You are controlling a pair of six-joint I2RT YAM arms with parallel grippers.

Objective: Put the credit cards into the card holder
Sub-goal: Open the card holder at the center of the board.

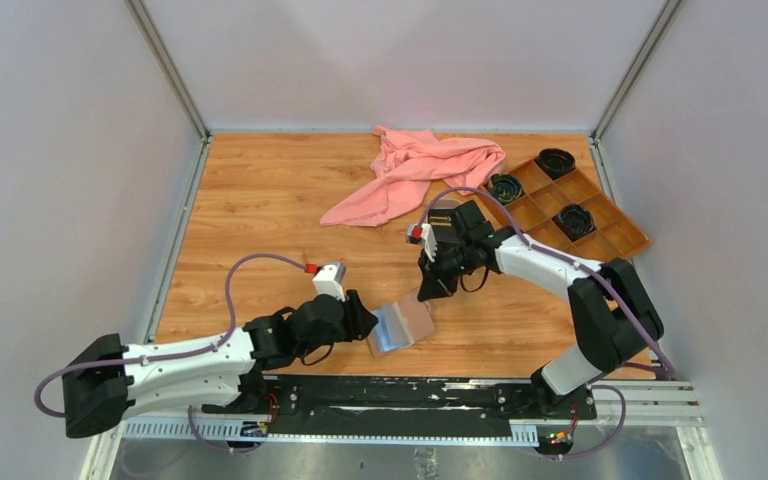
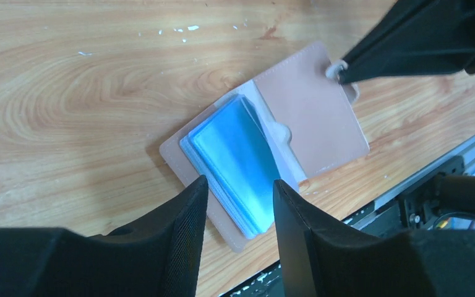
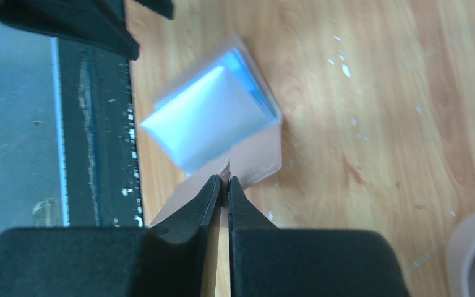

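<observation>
The card holder (image 1: 401, 326) lies open on the wood near the front edge, pinkish-tan with blue-grey clear sleeves (image 2: 236, 158). My right gripper (image 1: 427, 291) is shut on the edge of its cover flap (image 2: 312, 117) and holds that flap lifted; the closed jaws pinch the flap in the right wrist view (image 3: 224, 180). My left gripper (image 1: 361, 316) is open, its fingers just above the near end of the sleeves (image 2: 240, 185), holding nothing. No credit cards show in any view.
A pink cloth (image 1: 415, 170) lies at the back. A brown compartment tray (image 1: 600, 225) with black round pieces sits at back right. A pink-rimmed oval tray (image 3: 470, 247) is mostly hidden under my right arm. The black base rail (image 1: 410, 395) runs just in front of the holder.
</observation>
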